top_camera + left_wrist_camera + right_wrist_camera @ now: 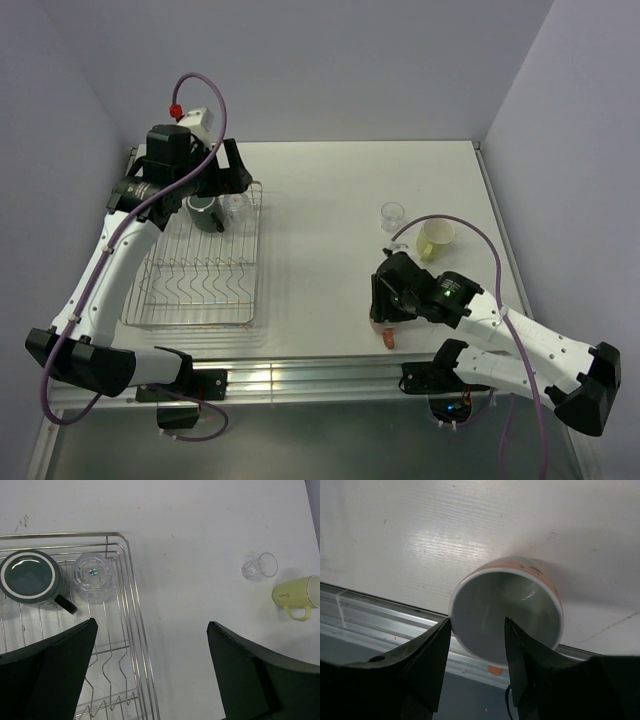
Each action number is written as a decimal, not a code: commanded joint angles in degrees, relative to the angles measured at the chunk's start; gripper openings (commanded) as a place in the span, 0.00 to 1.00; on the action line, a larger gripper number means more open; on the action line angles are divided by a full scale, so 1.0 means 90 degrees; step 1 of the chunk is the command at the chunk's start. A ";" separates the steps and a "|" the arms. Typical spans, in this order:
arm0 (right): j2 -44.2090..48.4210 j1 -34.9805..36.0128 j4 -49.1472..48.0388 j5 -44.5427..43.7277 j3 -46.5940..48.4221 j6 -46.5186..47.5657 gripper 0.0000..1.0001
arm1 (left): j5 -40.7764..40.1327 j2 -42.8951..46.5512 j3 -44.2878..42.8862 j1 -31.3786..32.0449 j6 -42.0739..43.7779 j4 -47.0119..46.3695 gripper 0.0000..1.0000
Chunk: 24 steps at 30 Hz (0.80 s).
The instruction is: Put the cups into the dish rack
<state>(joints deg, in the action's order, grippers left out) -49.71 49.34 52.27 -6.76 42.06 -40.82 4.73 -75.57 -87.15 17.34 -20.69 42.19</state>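
My left gripper (152, 630) has its jaws spread wide and holds nothing. It hangs over the far end of the dish rack (200, 290), which lies along the left edge of the bench (320, 190) and runs from the near edge toward the far-left corner. In the rack's far end sits the black mug (30, 577), turning a round dark face with a pale ring up to my wrist camera. Just beside it on the right is a clear tumbler (92, 577), close to the rack's right-hand wire.

Toward the right edge, about midway between near and far, a second tumbler (260, 566) rests on the bare bench, with the yellow-green cup (295, 594) near it on the nearer, right-hand side, the two apart.

My right gripper (476, 622) is down at the near edge, right of the middle. Its jaws stand partly apart and straddle the rim of the orange mug (505, 605), one finger outside the wall and one before the white inside. The gap is wider than the wall, so they are not pinching it. The mug stands upright with its mouth toward my wrist camera, overlapping the metal rail (370, 610) along that edge.
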 commanded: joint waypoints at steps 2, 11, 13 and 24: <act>-0.0121 0.0084 -0.0417 -0.0323 -0.0025 -0.0191 0.54 | 0.0158 0.0155 0.0094 0.0026 0.0004 -0.0333 0.99; -0.0296 0.0152 -0.0720 -0.0323 -0.0211 -0.0338 0.54 | 0.0275 0.0106 0.0211 0.0026 0.0014 -0.0421 0.99; -0.0335 0.0172 -0.0749 -0.0342 -0.0221 -0.0357 0.54 | 0.0285 0.0106 0.0240 0.0026 0.0013 -0.0440 0.99; -0.0843 0.0426 -0.1042 -0.0518 -0.0328 -0.0436 0.09 | 0.0168 0.0125 0.0387 0.0026 0.0023 -0.0450 0.99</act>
<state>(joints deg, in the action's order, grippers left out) -56.55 52.80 44.42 -8.93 39.40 -44.01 6.22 -75.59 -83.55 17.34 -20.67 40.12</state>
